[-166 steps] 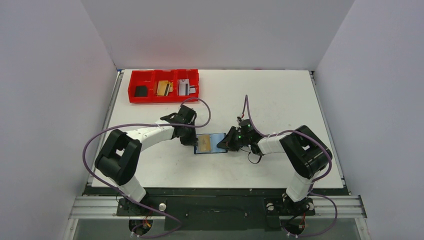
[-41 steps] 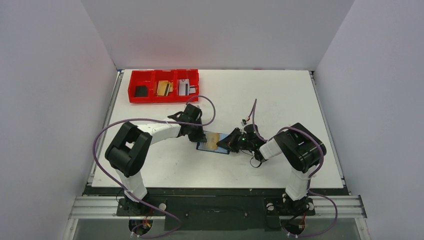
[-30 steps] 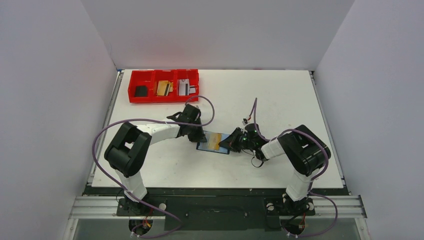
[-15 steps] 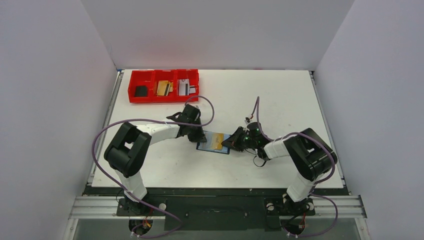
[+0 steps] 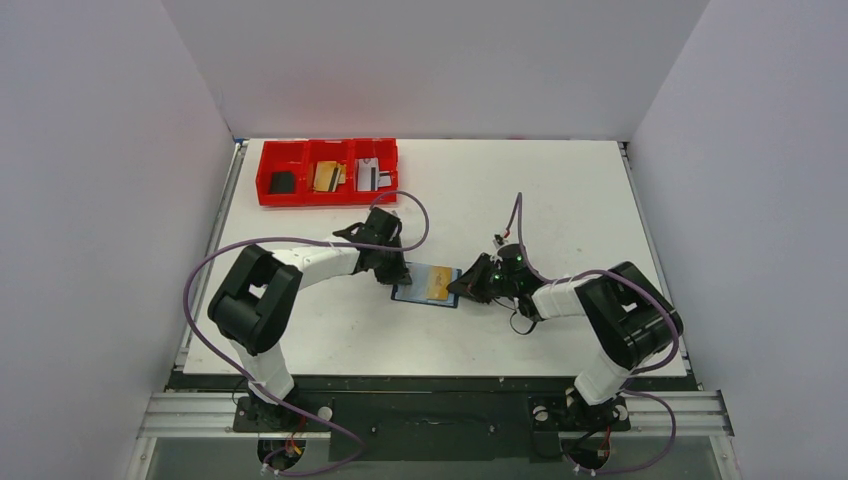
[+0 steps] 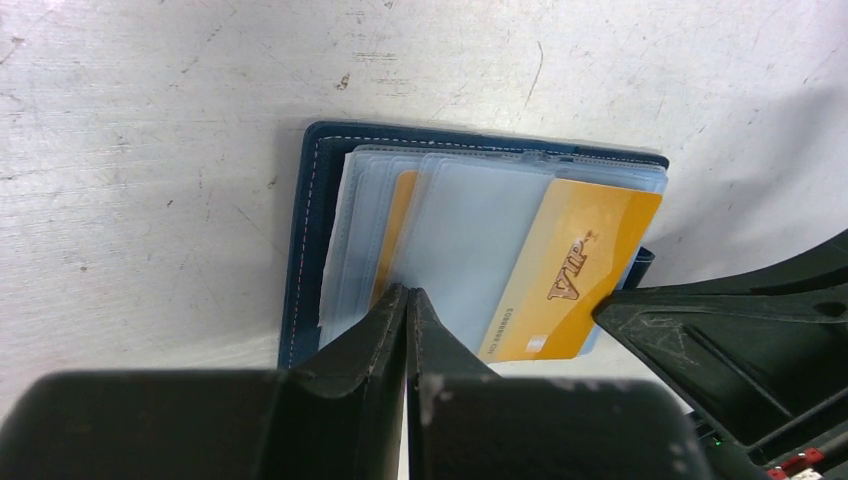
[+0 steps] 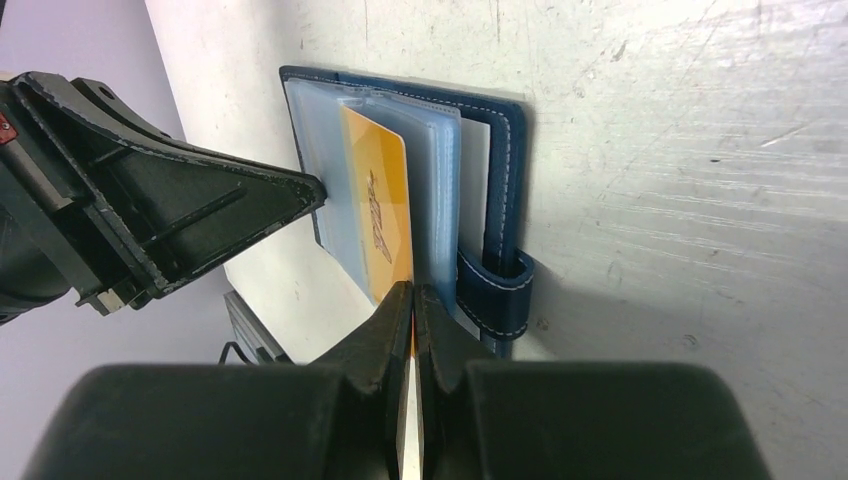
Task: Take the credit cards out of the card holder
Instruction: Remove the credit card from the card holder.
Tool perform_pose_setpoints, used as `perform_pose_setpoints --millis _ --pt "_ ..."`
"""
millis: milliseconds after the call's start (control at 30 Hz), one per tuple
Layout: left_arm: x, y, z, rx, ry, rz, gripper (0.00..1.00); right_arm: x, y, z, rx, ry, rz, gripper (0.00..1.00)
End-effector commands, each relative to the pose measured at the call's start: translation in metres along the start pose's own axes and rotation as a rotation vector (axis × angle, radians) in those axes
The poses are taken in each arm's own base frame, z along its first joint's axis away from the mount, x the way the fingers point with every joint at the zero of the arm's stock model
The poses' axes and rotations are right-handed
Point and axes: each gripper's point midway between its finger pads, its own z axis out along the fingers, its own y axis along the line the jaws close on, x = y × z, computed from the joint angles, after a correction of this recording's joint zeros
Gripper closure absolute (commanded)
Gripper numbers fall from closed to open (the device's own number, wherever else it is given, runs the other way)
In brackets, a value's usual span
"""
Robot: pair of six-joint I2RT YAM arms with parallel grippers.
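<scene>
The navy card holder (image 5: 415, 292) lies open at the table's middle, clear sleeves up. A tan-gold card (image 5: 437, 283) sticks partway out of a sleeve on its right side. My left gripper (image 5: 397, 275) is shut, its tips pinched on the clear sleeves at the holder's left (image 6: 407, 295). My right gripper (image 5: 458, 287) is shut on the gold card's outer edge (image 7: 412, 290), beside the strap tab (image 7: 495, 292). The left wrist view shows the holder (image 6: 305, 220) and the card (image 6: 575, 275). The right wrist view shows them too, the holder (image 7: 505, 150) and the card (image 7: 380, 210).
A red three-compartment tray (image 5: 262, 170) stands at the back left. It holds a black card (image 5: 283, 182), a gold card (image 5: 326, 177) and a silvery card (image 5: 370, 176). White walls close in the table on three sides.
My right gripper has drawn back to the right, and the gold card has slid further out of its sleeve. The left gripper and the holder have stayed put over the last second.
</scene>
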Motion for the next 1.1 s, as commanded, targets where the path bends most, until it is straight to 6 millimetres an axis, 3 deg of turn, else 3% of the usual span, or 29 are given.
perform_pose_setpoints --millis 0,400,567,633,800,1067 --pt "0.014 0.047 -0.004 -0.194 0.052 0.035 1.00 -0.014 0.008 -0.008 -0.027 -0.057 -0.041 1.00" --pt "-0.003 0.026 -0.023 -0.138 0.011 0.061 0.99 -0.016 0.014 -0.012 -0.048 -0.052 -0.042 1.00" --pt "-0.022 0.000 -0.047 -0.081 -0.032 0.099 0.81 -0.019 0.028 -0.013 -0.085 -0.042 -0.042 1.00" --pt "-0.029 -0.009 -0.057 -0.055 -0.048 0.110 0.69 -0.020 0.034 -0.014 -0.103 -0.039 -0.039 1.00" --pt "-0.036 -0.034 -0.070 0.073 -0.030 0.110 0.61 -0.025 0.051 -0.015 -0.155 -0.037 -0.026 1.00" --pt "-0.037 -0.056 -0.065 0.267 0.047 0.035 0.58 -0.031 0.069 -0.018 -0.222 -0.022 0.012 1.00"
